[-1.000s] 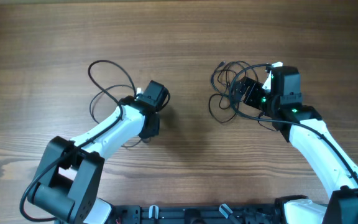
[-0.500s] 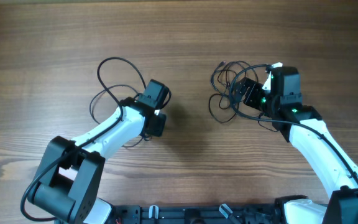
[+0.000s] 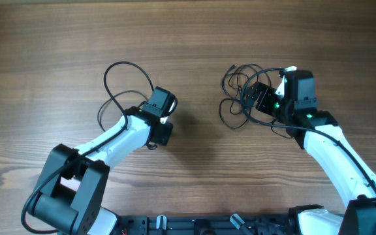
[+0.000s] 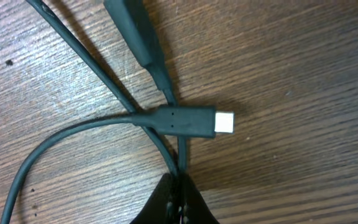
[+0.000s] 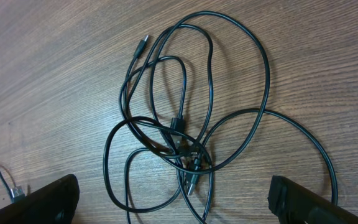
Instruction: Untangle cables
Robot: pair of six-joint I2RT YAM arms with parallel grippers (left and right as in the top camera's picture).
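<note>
The left gripper (image 4: 178, 200) is shut tight. A strand of the loose cable (image 4: 73, 134) seems to run into its tips, though the wrist view cuts the pinch off at the bottom edge. Just ahead, a plug (image 4: 194, 121) with a pale metal tip lies across another strand on the table (image 4: 303, 74). From above, this cable makes one open loop by the left wrist, well apart from the rest, so I judge one cable to be separated out.

The right gripper (image 5: 174, 202) stands wide and holds nothing, poised over the bundle (image 5: 185, 143), which lies on the wood between its fingers. That bundle is not undone. Several loops cross at a knot in the middle, and only a small plug (image 5: 141, 46) pokes free at the upper left. Most of the work looks left to do.

How many cables make up the bundle cannot be counted. From above, the right arm covers part of it, and the left arm hides where the loose cable ends.
</note>
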